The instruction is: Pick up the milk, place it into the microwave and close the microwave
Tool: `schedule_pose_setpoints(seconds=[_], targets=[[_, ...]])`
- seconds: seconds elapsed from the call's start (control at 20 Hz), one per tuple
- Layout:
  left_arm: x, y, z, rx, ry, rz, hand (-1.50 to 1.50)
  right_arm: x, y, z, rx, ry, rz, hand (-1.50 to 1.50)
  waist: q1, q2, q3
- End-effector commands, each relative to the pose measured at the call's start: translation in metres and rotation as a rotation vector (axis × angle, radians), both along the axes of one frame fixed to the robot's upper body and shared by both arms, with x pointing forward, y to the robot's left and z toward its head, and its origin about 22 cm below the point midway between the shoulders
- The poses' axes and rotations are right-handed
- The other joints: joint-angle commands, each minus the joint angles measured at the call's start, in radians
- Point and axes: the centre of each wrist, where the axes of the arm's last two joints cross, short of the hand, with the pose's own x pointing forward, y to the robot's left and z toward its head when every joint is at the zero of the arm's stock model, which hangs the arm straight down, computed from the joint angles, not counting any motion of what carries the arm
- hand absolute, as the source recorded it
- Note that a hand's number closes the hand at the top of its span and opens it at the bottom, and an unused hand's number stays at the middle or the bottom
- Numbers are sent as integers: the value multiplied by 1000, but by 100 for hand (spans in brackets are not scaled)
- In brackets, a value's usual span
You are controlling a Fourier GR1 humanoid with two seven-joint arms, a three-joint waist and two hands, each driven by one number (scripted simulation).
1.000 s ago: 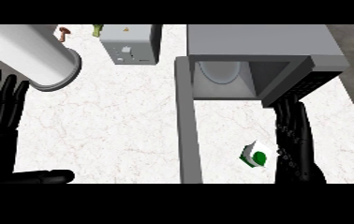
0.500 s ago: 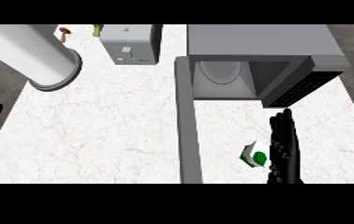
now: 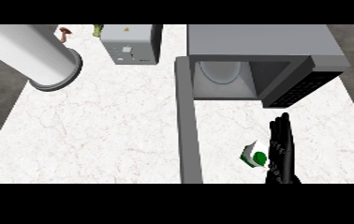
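Milk (image 3: 254, 155), a small white carton with a green cap, lies on the white counter (image 3: 117, 124) right against the right hand (image 3: 280, 155), on the side toward the robot's left. That black hand shows edge-on, fingers straight and held together, tips pointing away from the robot toward the microwave; they lie alongside the carton rather than curling round it, and whether they actually touch it is hard to tell. Just ahead of the fingertips stands the microwave (image 3: 262, 42), its cavity open with a pale round plate (image 3: 221, 70) inside. Its door (image 3: 187, 124) is swung out toward the robot and shows as a long grey strip running down the counter, left of the hand with the carton between them. The dark control panel (image 3: 304, 85) sits just beyond the fingertips, slightly to their right. Well off to the hand's left and farther away stand a grey boxy appliance (image 3: 130, 45) and, to its left, a large grey cylinder (image 3: 38, 56).
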Motion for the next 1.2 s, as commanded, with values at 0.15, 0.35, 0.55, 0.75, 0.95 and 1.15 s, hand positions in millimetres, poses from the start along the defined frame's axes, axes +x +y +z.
schedule_pose_setpoints(seconds=[0.15,0.35,0.55,0.75,0.95,1.15], targets=[[-19,24,0,5,-1,8,-150,7,-16,-38,8,33,-67,-150,1,2,0],[-22,19,5,1,16,0,-150,-1,-34,-59,4,73,-120,-150,-2,2,1],[-27,30,-6,-5,10,6,-150,-2,-58,-91,13,105,-179,-150,-2,1,1],[-28,30,-4,-2,0,-2,-150,-16,-58,-116,16,128,-182,-150,-5,1,1],[-32,31,0,1,16,4,-150,15,-80,-129,29,125,-182,-150,1,2,0],[-41,29,6,13,-2,1,-150,-14,-73,-157,44,129,-160,-150,0,1,0]])
